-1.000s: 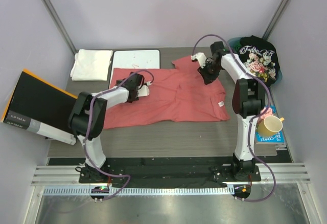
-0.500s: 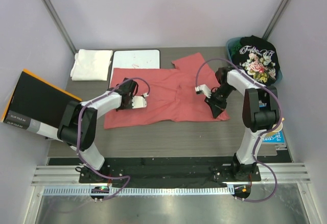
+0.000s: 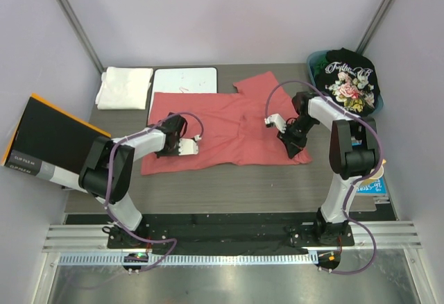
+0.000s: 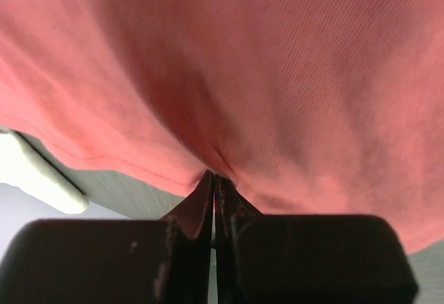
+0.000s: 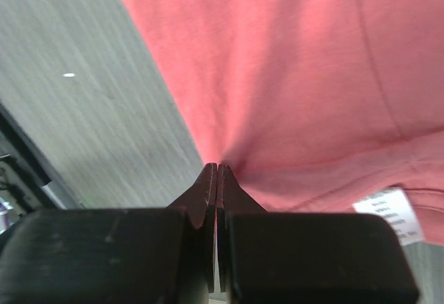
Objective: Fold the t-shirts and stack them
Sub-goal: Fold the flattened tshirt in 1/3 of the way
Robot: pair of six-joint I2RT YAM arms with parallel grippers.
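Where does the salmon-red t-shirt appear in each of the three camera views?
Top external: salmon-red t-shirt spread out mid-picture, between the arms.
Left wrist: fills the upper frame, pinched by the left end effector.
Right wrist: upper right, pinched by the right end effector.
Shared landmark: the grey table bordering the shirt.

Matt, soft cloth: the salmon-red t-shirt (image 4: 312, 75), with fine diagonal ribbing in the weave and a white printed label (image 5: 388, 214) at its hem. The table (image 5: 83, 116) is grey wood-grain, matt and lightly streaked. The left gripper (image 4: 214, 179) and right gripper (image 5: 217, 169) look like matt black plastic, faintly scuffed. The white t-shirt (image 3: 125, 87) is plain matt cloth. The whiteboard (image 3: 185, 80) is smooth and slightly glossy. The near rail (image 3: 229, 237) is bare ribbed metal. The nearest sheet (image 3: 229, 283) is brushed metal with a dull sheen.
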